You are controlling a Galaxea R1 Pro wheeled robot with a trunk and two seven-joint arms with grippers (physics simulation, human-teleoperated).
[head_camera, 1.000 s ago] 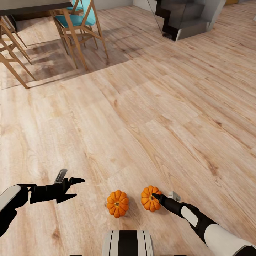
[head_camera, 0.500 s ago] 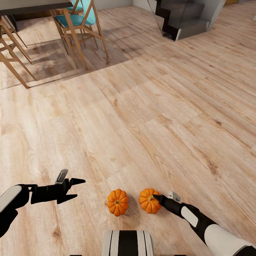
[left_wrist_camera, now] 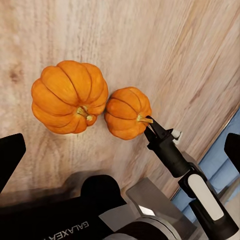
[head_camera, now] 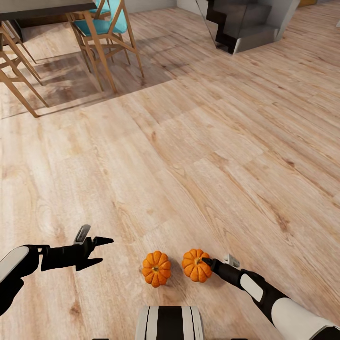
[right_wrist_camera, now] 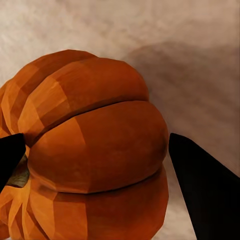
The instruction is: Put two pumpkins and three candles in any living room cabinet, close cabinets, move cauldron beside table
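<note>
- Right gripper (head_camera: 206,260): fingers spread either side of the right pumpkin (head_camera: 195,265), not clenched.
- Right pumpkin sits on the floor (head_camera: 189,141), just beside the left pumpkin (head_camera: 156,269).
- Left gripper (head_camera: 103,249): unclenched, empty, farther away.

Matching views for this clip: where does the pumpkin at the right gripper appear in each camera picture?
Head view: the right-hand pumpkin sits low, right of centre, on the wood floor.
Left wrist view: near the middle, beside the other pumpkin.
Right wrist view: close up, between the dark fingertips.
Shared landmark: the right gripper at its stem.
</note>
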